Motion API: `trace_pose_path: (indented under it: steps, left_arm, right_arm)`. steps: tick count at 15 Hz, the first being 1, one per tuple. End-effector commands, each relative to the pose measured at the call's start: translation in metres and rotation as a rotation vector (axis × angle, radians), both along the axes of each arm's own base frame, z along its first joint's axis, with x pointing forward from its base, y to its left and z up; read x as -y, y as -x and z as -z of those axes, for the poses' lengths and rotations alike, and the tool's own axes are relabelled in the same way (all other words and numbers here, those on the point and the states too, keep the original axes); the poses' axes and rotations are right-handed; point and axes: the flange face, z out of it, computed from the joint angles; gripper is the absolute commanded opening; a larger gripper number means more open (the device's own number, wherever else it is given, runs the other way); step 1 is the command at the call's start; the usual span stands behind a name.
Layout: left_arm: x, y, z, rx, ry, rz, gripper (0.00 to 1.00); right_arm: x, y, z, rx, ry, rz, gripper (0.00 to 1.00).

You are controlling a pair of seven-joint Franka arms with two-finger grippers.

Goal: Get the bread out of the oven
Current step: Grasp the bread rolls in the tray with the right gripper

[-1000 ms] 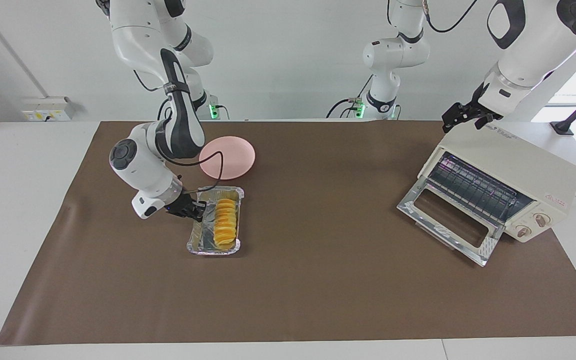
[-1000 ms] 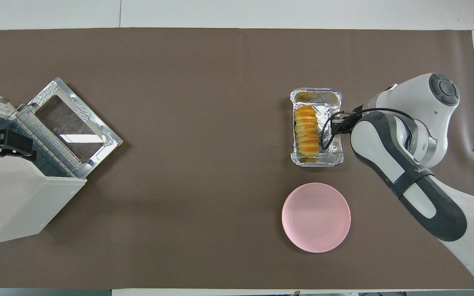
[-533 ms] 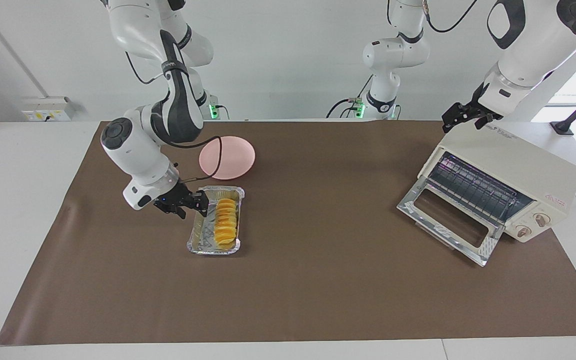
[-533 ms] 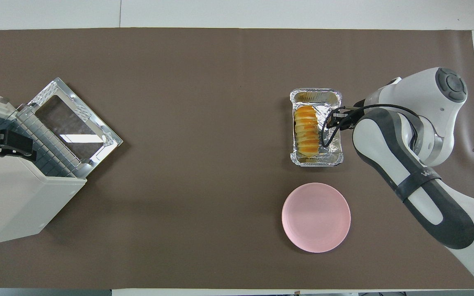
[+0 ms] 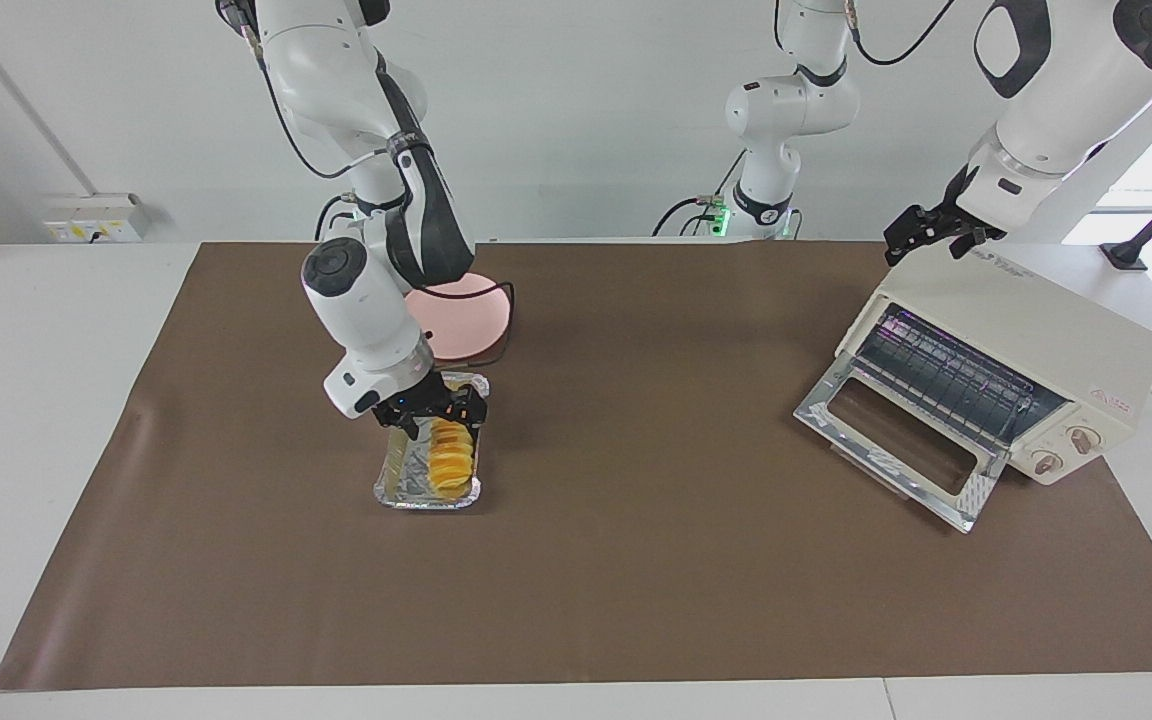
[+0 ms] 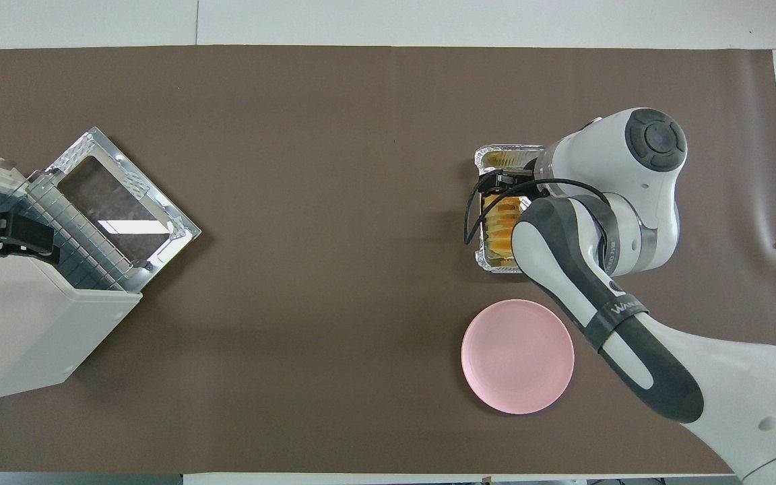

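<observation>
With the bread [image 5: 449, 452] lying in the foil tray [image 5: 398, 482] on the table, well apart from the oven [image 5: 1021, 368] | right gripper [image 5: 439, 411] over tray, open, empty | advice: straddle loaf crosswise, descend plumb, close gently, lift clear of tray | left gripper [image 5: 921, 235] waits open by oven top.

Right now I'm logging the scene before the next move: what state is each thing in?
oven: door folded down open, wire rack bare.
bread: lying in the foil tray, out of the oven.
foil tray: flat on the table.
pink plate: bare.
right gripper: open, over the bread.
left gripper: open, waiting over the oven's top.
</observation>
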Motion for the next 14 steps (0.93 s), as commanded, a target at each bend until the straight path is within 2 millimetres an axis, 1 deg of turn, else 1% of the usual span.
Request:
trace_pose_path:
  steps: [1,7,9,10,11,12,13,14]
  left_arm:
    - [-0.002,0.003,-0.004,0.018,-0.016,0.003,1.0]
    - [-0.001,0.003,-0.004,0.018,-0.016,0.005,1.0]
    - [-0.001,0.003,-0.004,0.018,-0.016,0.005,1.0]
    - [-0.001,0.003,-0.004,0.018,-0.016,0.005,1.0]
    - [-0.001,0.003,-0.004,0.018,-0.016,0.005,1.0]
    - [-0.002,0.003,-0.004,0.018,-0.016,0.004,1.0]
    - [-0.001,0.003,-0.004,0.018,-0.016,0.005,1.0]
    - [-0.001,0.003,-0.004,0.018,-0.016,0.005,1.0]
  right_arm:
    - [0.008,0.003,0.003,0.006,0.005,0.012,1.0]
    - [0.006,0.013,0.025,-0.012,0.0,0.025,0.95]
    - [0.005,0.017,0.031,-0.023,0.003,0.022,0.9]
    - [0.004,0.017,0.031,-0.023,0.003,0.021,0.84]
    - [0.004,0.017,0.03,-0.023,0.003,0.022,0.73]
    - [0.003,0.018,0.03,-0.023,0.002,0.021,0.56]
    - [0.004,0.018,0.03,-0.028,0.004,0.021,0.36]
    - [0.004,0.018,0.029,-0.032,0.004,0.017,0.12]
